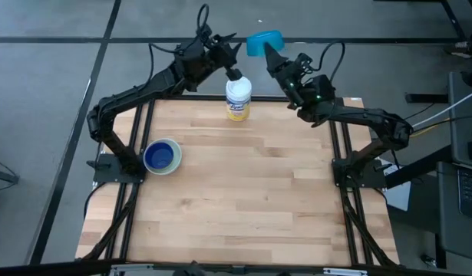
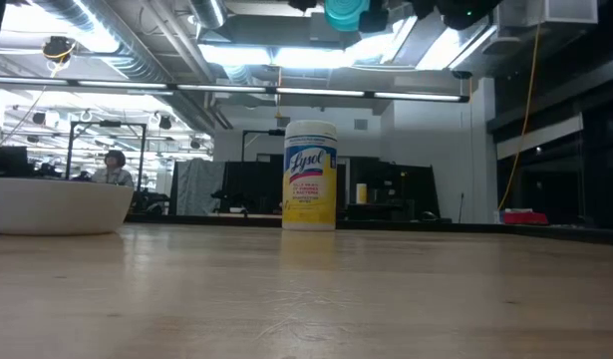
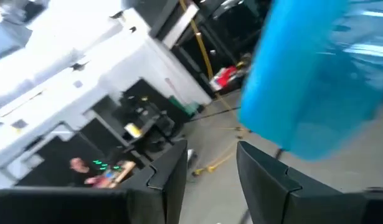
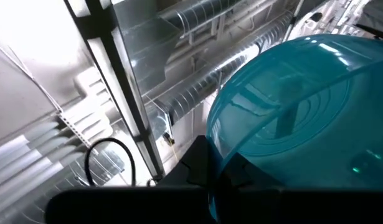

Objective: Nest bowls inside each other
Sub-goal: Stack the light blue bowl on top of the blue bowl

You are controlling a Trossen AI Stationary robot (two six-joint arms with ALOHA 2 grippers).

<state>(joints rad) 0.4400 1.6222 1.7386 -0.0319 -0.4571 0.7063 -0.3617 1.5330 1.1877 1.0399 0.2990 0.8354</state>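
My right gripper (image 1: 272, 52) is shut on a teal bowl (image 1: 264, 41), held high beyond the table's far edge; the low view shows the teal bowl (image 2: 346, 12) at the top of the picture. My left gripper (image 1: 232, 44) hangs just left of the bowl at about the same height. Its fingers are open with nothing between them, and the left wrist view shows the teal bowl (image 3: 309, 74) beyond my left gripper (image 3: 207, 165). A white bowl (image 1: 173, 162) rests on its base at the table's left with a dark blue bowl (image 1: 160, 156) nested in it. My right gripper holds the teal bowl by its rim (image 4: 219, 155). One dark finger (image 4: 200, 163) lies on the outside of the wall, and the other is a dark shape seen through the wall. The fingers slant upward from the right. The bowl is lifted clear and tilted on its side.
A white-lidded canister (image 1: 237, 98) with a yellow label stands upright at the middle of the table's far edge, below both grippers. The wooden table (image 1: 251, 192) lies bare in front of it. In the low view the white bowl (image 2: 57, 204) is at the left and the canister (image 2: 311, 175) at centre.
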